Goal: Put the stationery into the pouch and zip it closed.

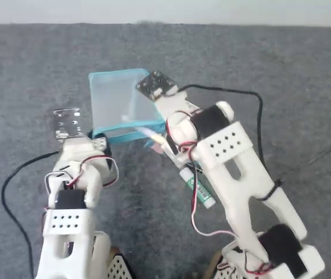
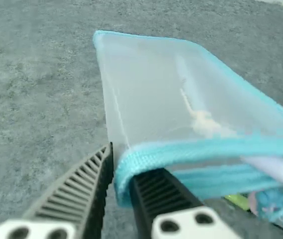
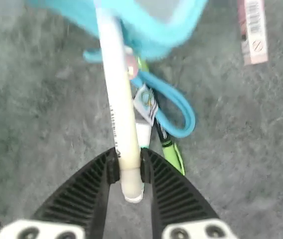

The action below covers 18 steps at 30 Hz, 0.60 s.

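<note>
Your right gripper (image 3: pixel 129 158) is clamped on the butt of the white pen (image 3: pixel 115 94). Left gripper (image 2: pixel 122 163) pinches the pouch (image 2: pixel 181 94) rim at its 7 o'clock corner (high view), holding the mouth agape. Progress: early, I'd judge. Pen's far end is just passing in under the rim, a green marker (image 1: pixel 199 187) lies approx 5 o'clock of the pouch, a pink item (image 3: pixel 253 30) sits out on the table (image 1: pixel 31 64), & the zip's not yet closed. Pen's long axis runs approx 4-to-10 o'clock, pointing at 10.

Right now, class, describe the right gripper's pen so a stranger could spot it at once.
Find the translucent blue pouch on the grey table. At its open mouth, the right gripper holds a cream pen with small dark print along its barrel; the green marker nearby lies loose.
</note>
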Each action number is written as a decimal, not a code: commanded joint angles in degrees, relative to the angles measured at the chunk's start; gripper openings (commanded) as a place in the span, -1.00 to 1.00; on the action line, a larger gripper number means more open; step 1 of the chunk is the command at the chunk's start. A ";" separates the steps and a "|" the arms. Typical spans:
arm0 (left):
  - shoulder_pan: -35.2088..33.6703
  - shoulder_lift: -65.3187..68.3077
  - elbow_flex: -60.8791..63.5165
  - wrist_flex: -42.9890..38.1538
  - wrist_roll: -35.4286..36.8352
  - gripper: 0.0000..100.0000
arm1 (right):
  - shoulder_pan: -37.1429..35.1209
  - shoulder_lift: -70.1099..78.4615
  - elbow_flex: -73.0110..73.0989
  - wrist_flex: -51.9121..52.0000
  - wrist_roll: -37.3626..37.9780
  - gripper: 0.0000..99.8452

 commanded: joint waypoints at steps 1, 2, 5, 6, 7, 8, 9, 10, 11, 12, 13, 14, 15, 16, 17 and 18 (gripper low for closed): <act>5.89 -2.02 -0.22 -1.76 -2.99 -0.97 | -0.22 1.01 -7.38 -1.45 -3.25 -0.99; 7.21 -2.02 0.04 -1.76 -3.43 -0.97 | -0.13 1.80 -8.35 -1.54 -3.87 -0.99; 9.93 -2.02 0.22 -1.76 -3.43 -0.97 | -0.13 4.26 -10.99 -1.63 -5.01 -0.99; 10.46 -2.02 0.22 -1.76 -3.43 -0.97 | -0.13 5.32 -11.78 -1.63 -5.36 -0.99; 10.73 -2.02 0.22 -1.76 -3.43 -0.97 | -0.13 6.37 -12.66 -1.80 -5.54 -0.99; 10.81 -2.02 0.22 -1.76 -3.43 -0.97 | -0.13 7.60 -13.36 -2.33 -5.98 -0.99; 10.81 -2.02 0.22 -1.76 -3.43 -0.97 | -0.13 8.75 -14.07 -2.95 -6.86 -0.99; 10.81 -2.02 0.22 -1.76 -3.43 -0.97 | -0.13 9.98 -14.59 -3.74 -7.65 -0.99; 10.73 -2.02 0.22 -1.76 -3.43 -0.97 | -0.22 11.12 -14.95 -4.44 -8.26 -0.99; 10.64 -2.02 0.22 -1.76 -3.43 -0.97 | -0.31 12.18 -15.30 -5.05 -8.70 -0.99; 10.55 -2.02 0.22 -1.76 -3.43 -0.97 | -0.31 13.23 -15.74 -5.58 -8.79 -0.99; 10.46 -2.02 0.22 -1.76 -3.43 -0.97 | -0.40 14.11 -16.26 -5.76 -8.70 -0.98; 10.46 -2.02 0.22 -1.76 -3.43 -0.97 | -0.66 14.81 -16.88 -5.85 -8.53 -0.96; 10.46 -2.02 0.22 -1.76 -3.43 -0.97 | -0.84 15.25 -17.32 -5.67 -8.44 -0.91; 10.37 -2.02 0.22 -1.76 -3.43 -0.97 | -0.92 15.52 -17.76 -5.49 -8.53 -0.84; 10.37 -2.02 0.22 -1.76 -3.43 -0.97 | -0.92 15.60 -18.29 -5.14 -8.35 -0.76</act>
